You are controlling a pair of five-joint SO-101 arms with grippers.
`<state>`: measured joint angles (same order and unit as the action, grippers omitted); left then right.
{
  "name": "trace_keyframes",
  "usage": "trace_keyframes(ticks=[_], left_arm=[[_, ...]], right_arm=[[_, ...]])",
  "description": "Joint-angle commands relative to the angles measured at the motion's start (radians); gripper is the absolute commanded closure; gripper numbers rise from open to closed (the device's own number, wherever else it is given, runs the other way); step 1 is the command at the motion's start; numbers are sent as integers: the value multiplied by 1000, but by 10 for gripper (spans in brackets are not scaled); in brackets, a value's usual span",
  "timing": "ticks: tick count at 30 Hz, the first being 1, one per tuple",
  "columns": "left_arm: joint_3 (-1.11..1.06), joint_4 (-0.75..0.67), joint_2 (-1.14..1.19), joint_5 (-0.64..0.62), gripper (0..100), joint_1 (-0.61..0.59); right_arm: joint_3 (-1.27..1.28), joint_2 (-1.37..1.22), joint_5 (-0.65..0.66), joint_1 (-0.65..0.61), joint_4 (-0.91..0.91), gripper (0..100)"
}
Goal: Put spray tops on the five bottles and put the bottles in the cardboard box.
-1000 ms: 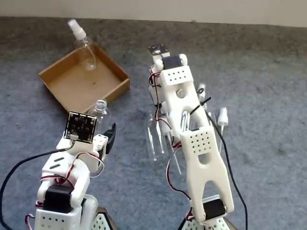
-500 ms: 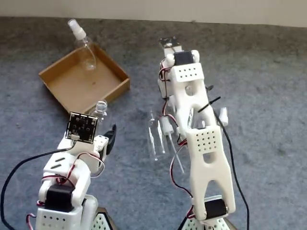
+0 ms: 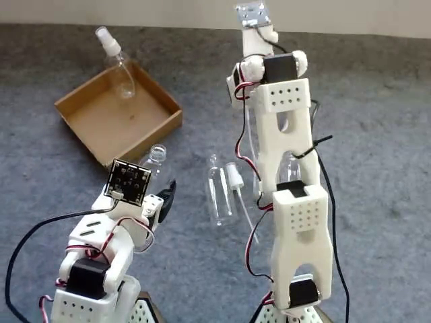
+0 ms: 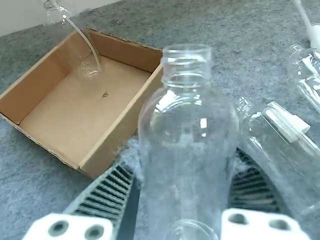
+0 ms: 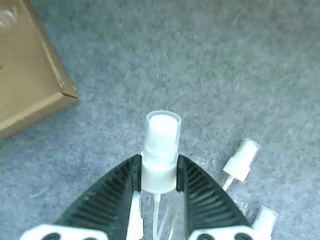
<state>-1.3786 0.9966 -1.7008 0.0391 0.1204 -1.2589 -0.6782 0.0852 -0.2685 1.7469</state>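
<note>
My left gripper (image 4: pixel 185 175) is shut on a clear, uncapped bottle (image 4: pixel 187 130), held upright near the cardboard box (image 4: pixel 75 105). From above, that bottle (image 3: pixel 155 159) stands just off the box's near corner (image 3: pixel 172 121). My right gripper (image 5: pixel 160 172) is shut on a white spray top (image 5: pixel 161 145) high over the carpet, and its dip tube (image 3: pixel 248 131) hangs beside the raised arm. One capped bottle (image 3: pixel 120 70) leans on the box's far wall. Another uncapped bottle (image 3: pixel 219 192) lies on the carpet between the arms, with a spray top (image 3: pixel 235 176) beside it.
A further clear bottle (image 3: pixel 289 165) shows partly behind the right arm. Three loose spray tops (image 5: pixel 240 162) (image 5: pixel 265 220) lie on the grey carpet below the right gripper. The box corner (image 5: pixel 30 85) lies off to one side of it.
The right arm has risen and stretched toward the far side with the spray top. The left arm has shifted slightly right with its bottle.
</note>
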Motion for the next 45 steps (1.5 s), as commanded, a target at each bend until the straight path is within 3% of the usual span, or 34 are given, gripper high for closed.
trace_keyframes(ticks=[1, 13, 17, 25, 31, 35, 40, 45], left_arm=[[-15, -28, -12, -11, 916, 16], [-88, -149, -12, -9, 916, 16], [-90, -155, -12, -11, 916, 27], [-91, -155, -12, -9, 916, 193], [-125, -164, -13, -11, 915, 251], [-188, -265, -13, -11, 915, 274], [-278, -414, -13, -11, 915, 278], [-283, -436, -13, -11, 915, 280]], right_arm=[[-56, 81, 5, 13, 21, 961], [-53, 272, 2, 13, 22, 961], [64, 400, 2, 12, 22, 961], [429, 740, 5, -47, 13, 961], [460, 869, 0, -51, 13, 961], [464, 928, -11, -51, 15, 961], [464, 957, -167, -51, 13, 961], [486, 949, -175, -51, 13, 961]])
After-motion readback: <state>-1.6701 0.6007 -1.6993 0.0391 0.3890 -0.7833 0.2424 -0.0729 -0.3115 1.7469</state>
